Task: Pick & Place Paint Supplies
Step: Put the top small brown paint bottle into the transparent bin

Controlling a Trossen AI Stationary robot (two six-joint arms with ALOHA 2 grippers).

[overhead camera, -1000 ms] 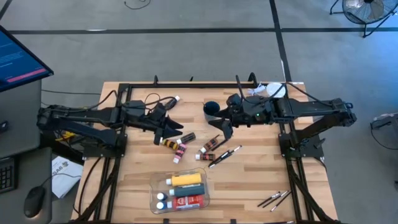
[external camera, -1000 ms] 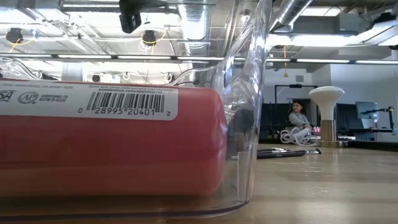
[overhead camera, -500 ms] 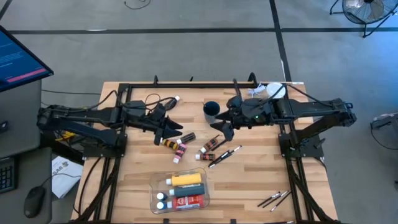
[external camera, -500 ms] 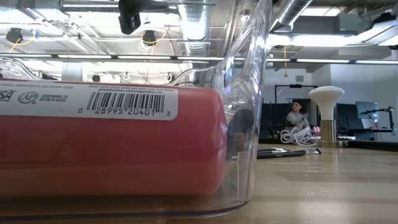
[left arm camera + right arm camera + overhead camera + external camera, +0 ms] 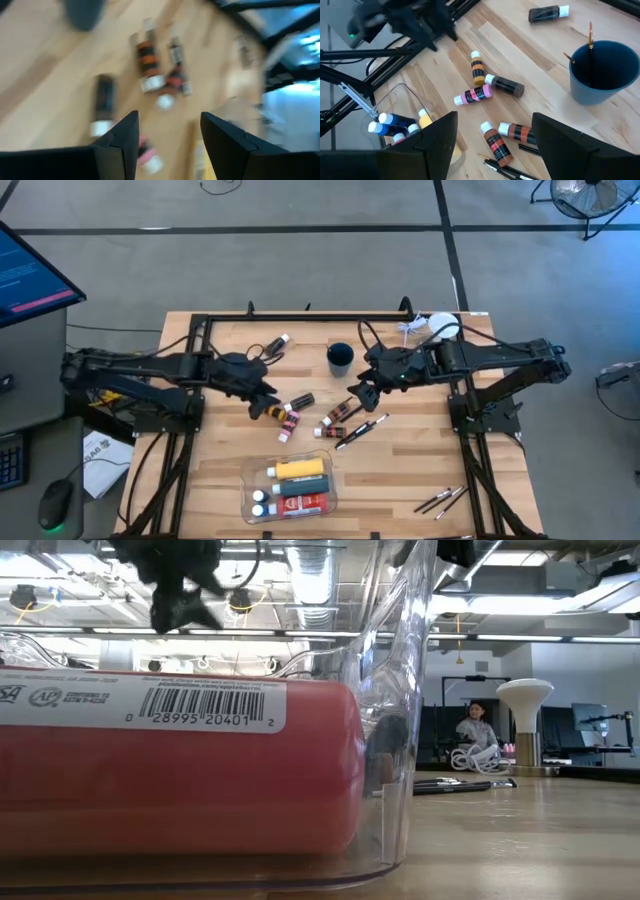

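Observation:
Loose paint tubes lie on their sides mid-table: an orange-banded, a pink and a dark one (image 5: 285, 412), then two brown-orange ones (image 5: 335, 418) beside thin dark brushes (image 5: 362, 430). My left gripper (image 5: 268, 402) hovers open, tipped down, over the left group; in its wrist view the tubes (image 5: 150, 65) show blurred beyond the gripper (image 5: 167, 137). My right gripper (image 5: 360, 394) hovers open, tipped down, over the brown tubes (image 5: 495, 142), which show between its fingers (image 5: 495, 145). A clear tray (image 5: 250, 502) near the front edge holds a yellow bottle (image 5: 300, 468), a red tube and blue bottles.
A blue cup (image 5: 340, 358) with a brush in it stands just beyond the tubes, and a dark white-capped tube (image 5: 272, 345) lies farther back. More brushes (image 5: 440, 500) lie near the front right. The tray's wall and the red tube (image 5: 180, 770) fill the low view.
Both grippers have tipped downward and sunk a little toward the loose tubes, the left one more sharply. Both stay open. In the low view a dark gripper has come down into the top of the picture. No tube has moved.

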